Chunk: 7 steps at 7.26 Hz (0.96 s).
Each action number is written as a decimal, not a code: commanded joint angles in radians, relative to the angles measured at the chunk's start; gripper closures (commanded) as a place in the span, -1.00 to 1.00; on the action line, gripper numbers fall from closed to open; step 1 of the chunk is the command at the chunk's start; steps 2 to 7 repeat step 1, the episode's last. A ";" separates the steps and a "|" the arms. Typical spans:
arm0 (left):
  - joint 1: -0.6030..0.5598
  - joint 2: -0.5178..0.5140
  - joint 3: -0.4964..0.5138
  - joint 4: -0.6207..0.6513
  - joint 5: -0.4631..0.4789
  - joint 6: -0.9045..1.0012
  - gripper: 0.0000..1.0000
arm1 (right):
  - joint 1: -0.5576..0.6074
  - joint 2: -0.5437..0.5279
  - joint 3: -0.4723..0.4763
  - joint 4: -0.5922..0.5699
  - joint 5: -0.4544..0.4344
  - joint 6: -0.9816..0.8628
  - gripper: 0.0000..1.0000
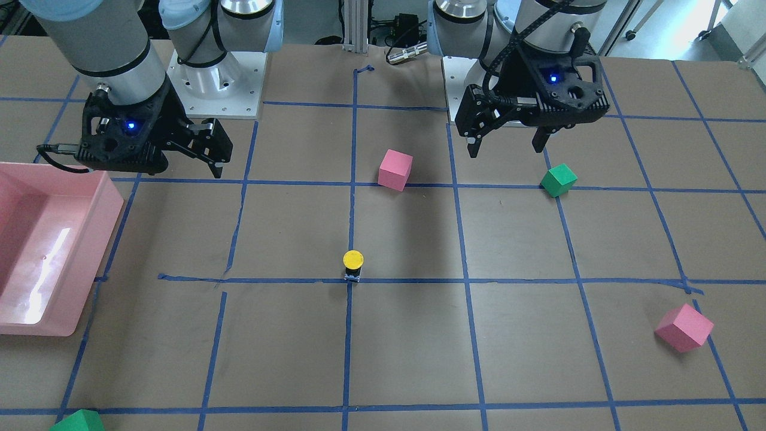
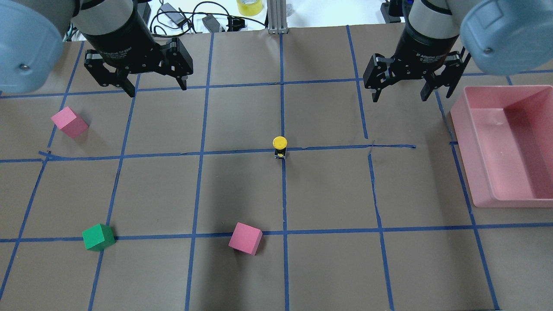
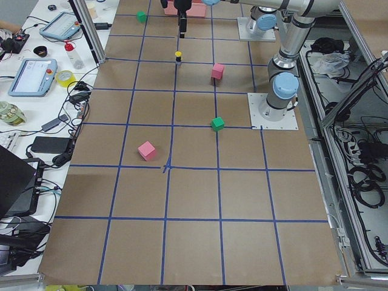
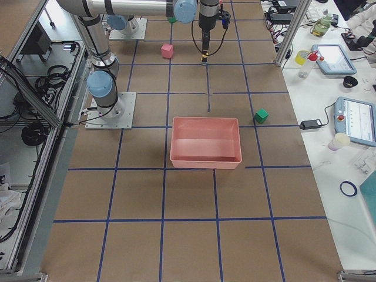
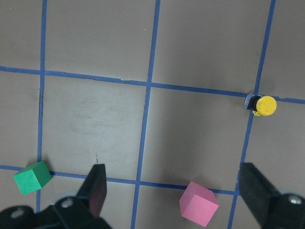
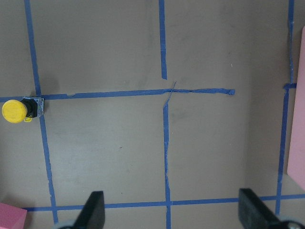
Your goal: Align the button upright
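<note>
The button (image 2: 280, 146) has a round yellow cap on a short black body. It stands upright on a blue tape crossing at the table's middle, and shows in the front view (image 1: 353, 263) and both wrist views (image 5: 263, 105) (image 6: 16, 110). My left gripper (image 2: 156, 89) hovers open and empty above the far left of the table, well away from the button; it also shows in the front view (image 1: 505, 149). My right gripper (image 2: 400, 98) hovers open and empty at the far right, also apart from the button.
A pink bin (image 2: 471, 155) sits at the right edge. A pink cube (image 2: 69, 122) lies far left, a second pink cube (image 2: 245, 238) near the front middle, and a green cube (image 2: 98, 236) front left. Another green cube (image 1: 78, 421) lies at the far edge.
</note>
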<state>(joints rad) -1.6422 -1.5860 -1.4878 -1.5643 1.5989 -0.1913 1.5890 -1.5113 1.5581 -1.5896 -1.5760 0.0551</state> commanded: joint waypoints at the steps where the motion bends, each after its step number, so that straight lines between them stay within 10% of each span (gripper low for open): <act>1: 0.018 0.004 -0.005 -0.008 -0.004 0.012 -1.00 | -0.003 0.002 0.000 -0.001 0.002 0.003 -1.00; 7: 0.018 0.004 -0.005 -0.008 -0.004 0.012 -1.00 | -0.003 0.002 0.000 -0.001 0.002 0.003 -1.00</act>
